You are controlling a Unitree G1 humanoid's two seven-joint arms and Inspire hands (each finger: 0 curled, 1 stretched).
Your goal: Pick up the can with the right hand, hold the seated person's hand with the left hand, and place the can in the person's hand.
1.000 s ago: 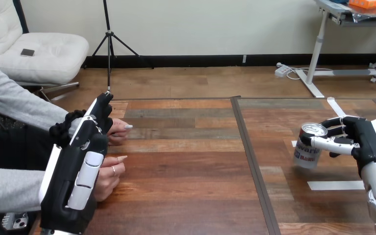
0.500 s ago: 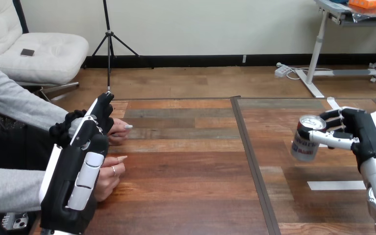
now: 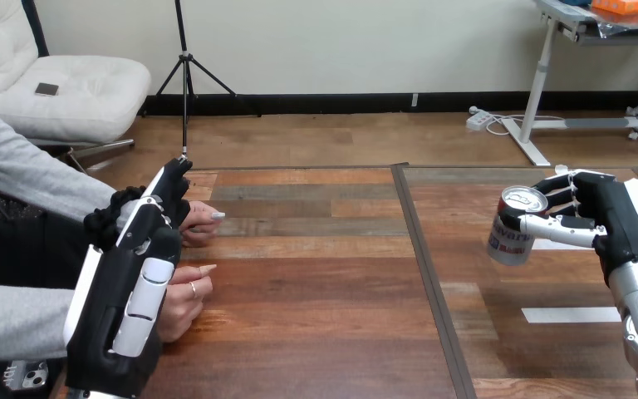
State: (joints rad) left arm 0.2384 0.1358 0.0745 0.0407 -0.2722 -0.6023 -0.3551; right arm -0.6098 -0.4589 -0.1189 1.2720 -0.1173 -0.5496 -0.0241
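Gripping the can (image 3: 507,243), the right hand (image 3: 619,224) had its thumb across the front and its fingers curled round the far side. The can sat over the right part of the tabletop (image 3: 316,283), seemingly clear of the wood, tilted so its silver top leaned toward the palm. A white tape strip (image 3: 569,314) lay on the wood nearer the robot, below the can. At the left edge the left hand (image 3: 129,291) stood with its thumb side to the camera and its fingers straight, pointing away. Two hands of the person rested just beyond it: the far hand (image 3: 202,218) by the fingertips, the near hand (image 3: 184,299) beside the palm. Whether either touched the left hand could not be told.
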